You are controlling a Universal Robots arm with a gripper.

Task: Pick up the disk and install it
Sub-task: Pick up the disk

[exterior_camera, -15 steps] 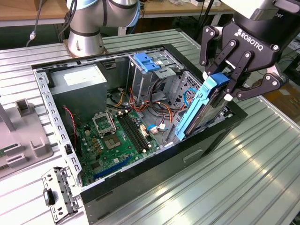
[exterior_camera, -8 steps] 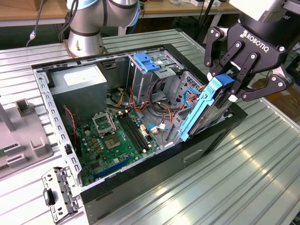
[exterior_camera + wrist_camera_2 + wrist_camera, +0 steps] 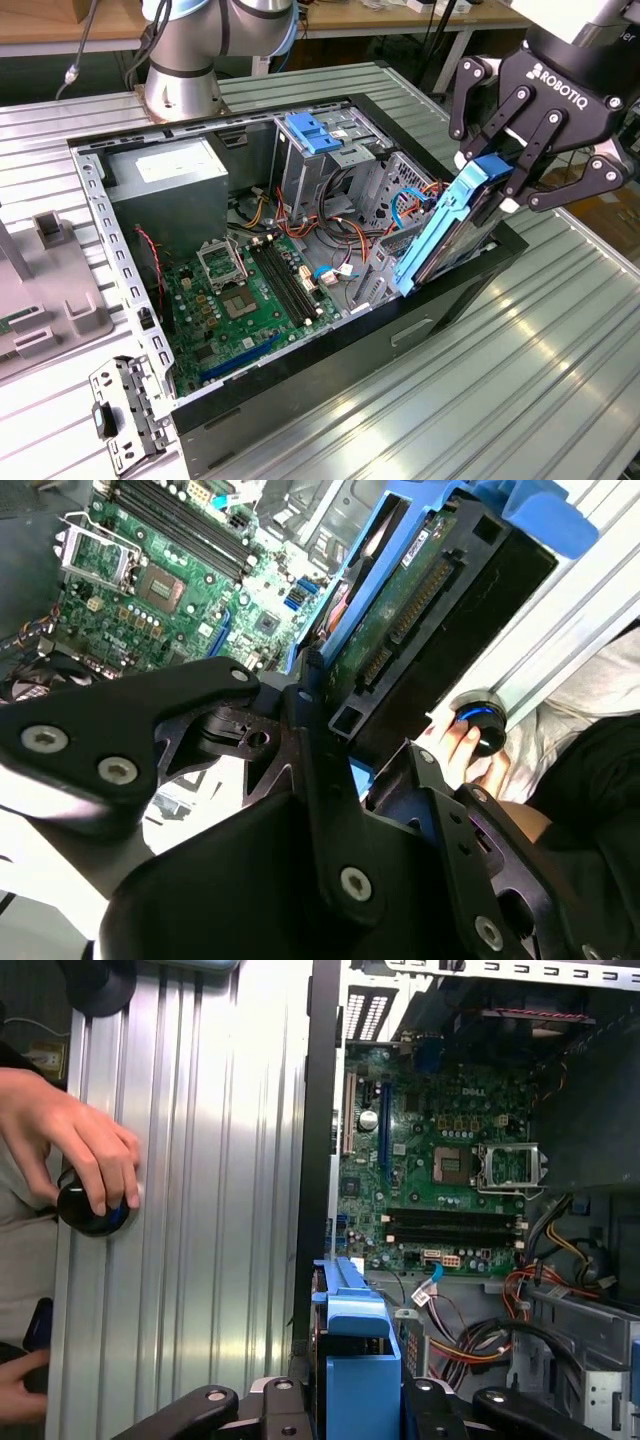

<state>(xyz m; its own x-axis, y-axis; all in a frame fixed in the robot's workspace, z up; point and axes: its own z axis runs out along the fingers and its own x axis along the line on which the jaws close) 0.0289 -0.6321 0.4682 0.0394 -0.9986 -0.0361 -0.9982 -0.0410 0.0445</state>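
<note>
gripper (image 3: 503,183) fingers clamped on top end of the disk (image 3: 447,228). disk hangs tilted below the fingers, lower end just inside the case (image 3: 330,350) wall, tilt probably to clear the rim.

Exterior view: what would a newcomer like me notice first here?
The black gripper, shut on the blue-railed disk, holds it tilted over the edge of the open case at the exterior view's right. Inside the case lies a green motherboard. In the first wrist view, a hand grips a dark knob beside the case.
</note>
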